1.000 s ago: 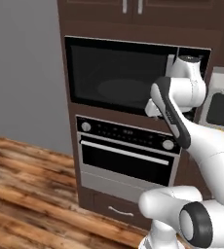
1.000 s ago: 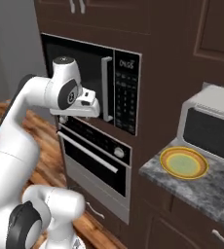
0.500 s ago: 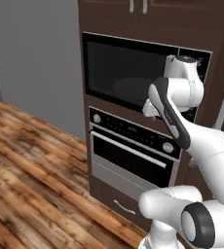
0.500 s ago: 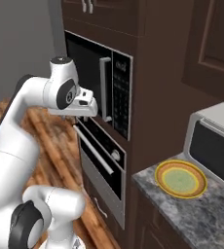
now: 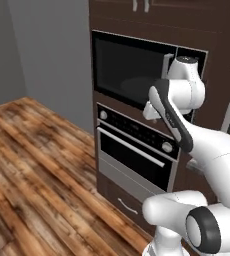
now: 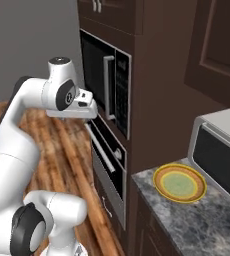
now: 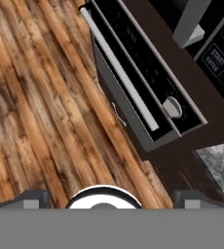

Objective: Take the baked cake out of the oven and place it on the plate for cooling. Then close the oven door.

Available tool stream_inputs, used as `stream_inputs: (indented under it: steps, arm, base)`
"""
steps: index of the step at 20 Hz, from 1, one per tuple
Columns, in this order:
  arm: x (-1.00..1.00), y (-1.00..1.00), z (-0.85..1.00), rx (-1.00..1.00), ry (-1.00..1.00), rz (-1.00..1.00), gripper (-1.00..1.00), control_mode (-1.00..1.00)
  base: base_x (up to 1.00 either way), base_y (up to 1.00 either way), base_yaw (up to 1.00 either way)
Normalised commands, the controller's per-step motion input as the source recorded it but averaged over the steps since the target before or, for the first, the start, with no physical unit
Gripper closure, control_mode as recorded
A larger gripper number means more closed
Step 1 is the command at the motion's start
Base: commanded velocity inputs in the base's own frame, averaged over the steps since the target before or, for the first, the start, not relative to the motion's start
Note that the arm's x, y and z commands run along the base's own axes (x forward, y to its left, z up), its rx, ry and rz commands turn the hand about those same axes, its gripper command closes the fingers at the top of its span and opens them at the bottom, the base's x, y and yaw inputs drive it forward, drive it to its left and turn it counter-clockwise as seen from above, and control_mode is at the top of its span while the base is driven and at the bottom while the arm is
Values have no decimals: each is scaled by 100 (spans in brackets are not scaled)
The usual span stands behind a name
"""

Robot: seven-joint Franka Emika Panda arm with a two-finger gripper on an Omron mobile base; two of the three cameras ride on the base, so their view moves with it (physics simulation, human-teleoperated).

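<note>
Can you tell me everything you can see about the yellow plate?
The plate is round, with a broad orange-yellow rim and a pale greenish-yellow centre. It looks smooth and glazed. It lies flat on the speckled grey counter, right of the oven and in front of a small grey box with a dark window. Nothing lies on it, and nothing but the counter touches it.

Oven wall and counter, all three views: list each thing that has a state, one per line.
Steel-grey built-in oven door with silver bar handle: shut.
Black microwave door with vertical handle: shut.
Round plate with orange-yellow rim: bare, on the grey stone counter.
Small grey countertop box with dark window: door shut.
Two-finger gripper: open, holding nothing.
</note>
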Motion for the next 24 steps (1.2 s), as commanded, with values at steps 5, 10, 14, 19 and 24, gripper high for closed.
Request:
stream_inputs:
  steps: [5,10,14,19,24]
  arm:
    - [0,0,0,0,0,0,-100,100]
    - [0,0,0,0,0,0,-100,100]
    - [0,-31,-16,0,0,14,-100,-100]
    - [-2,30,-16,-2,0,9,-100,-100]
    - [3,91,-26,-14,0,0,-100,-100]
  base:
    - [-17,-50,14]
    - [1,-55,17]
    - [1,-13,5]
    - [0,0,0]
    - [0,0,0]
